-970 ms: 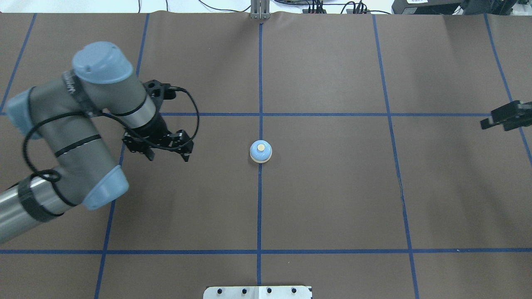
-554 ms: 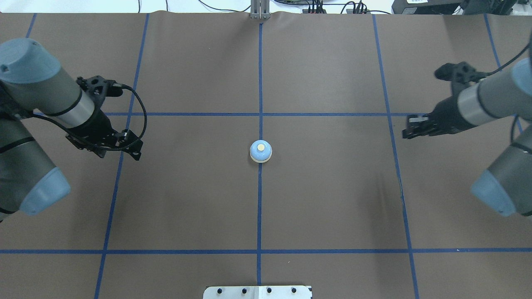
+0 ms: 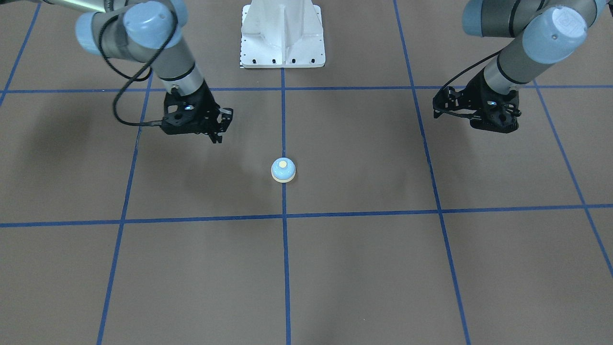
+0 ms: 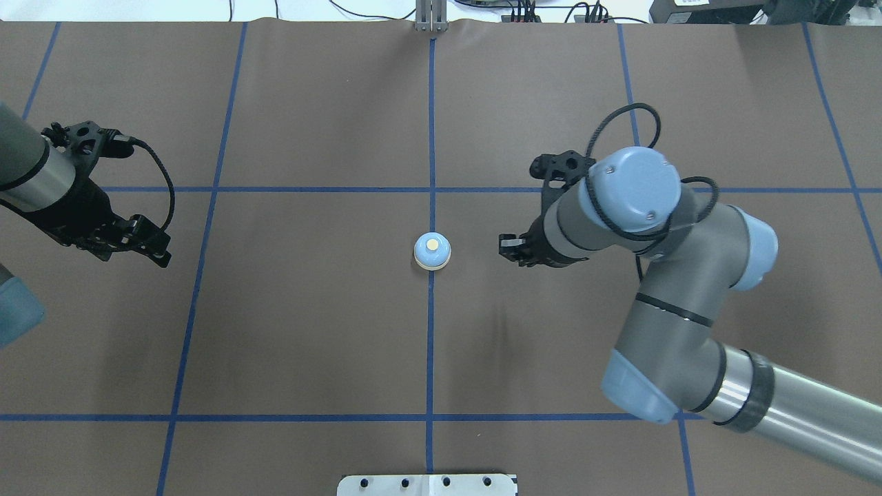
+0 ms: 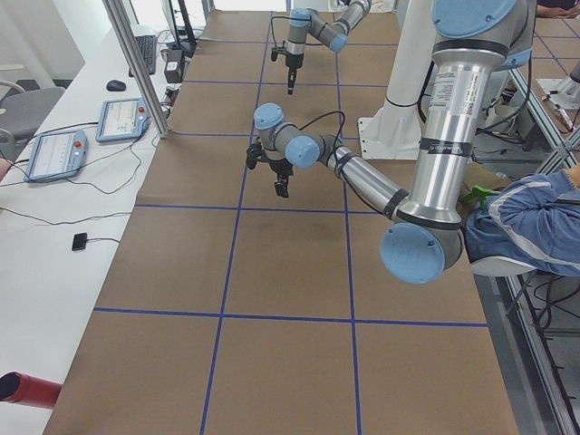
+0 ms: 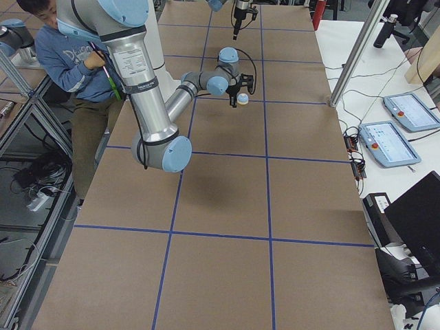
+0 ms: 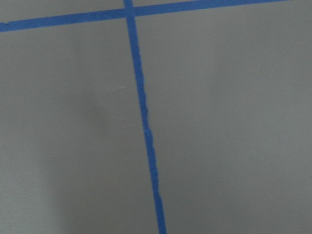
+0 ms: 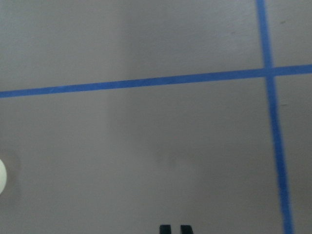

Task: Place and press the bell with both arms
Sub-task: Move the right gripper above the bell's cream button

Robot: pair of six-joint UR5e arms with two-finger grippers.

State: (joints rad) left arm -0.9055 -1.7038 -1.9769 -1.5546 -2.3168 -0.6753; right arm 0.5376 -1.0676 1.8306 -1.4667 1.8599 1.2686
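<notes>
The light-blue bell with its cream button stands upright on the centre tape line, and also shows in the front-facing view. My right gripper is shut and empty, a short way to the bell's right, apart from it; it also shows in the front-facing view. In the right wrist view its two fingertips sit close together, and the bell's edge peeks in at the left. My left gripper is open and empty, far to the bell's left, well above the mat.
The brown mat carries a blue tape grid. The white bolted pedestal stands at the robot's side of the table. Tablets and cables lie along the far edge. A seated person is beside the robot.
My left arm has pulled back to the left, away from the bell. My right arm has swung in from the right edge to just beside the bell. The bell has not moved.
</notes>
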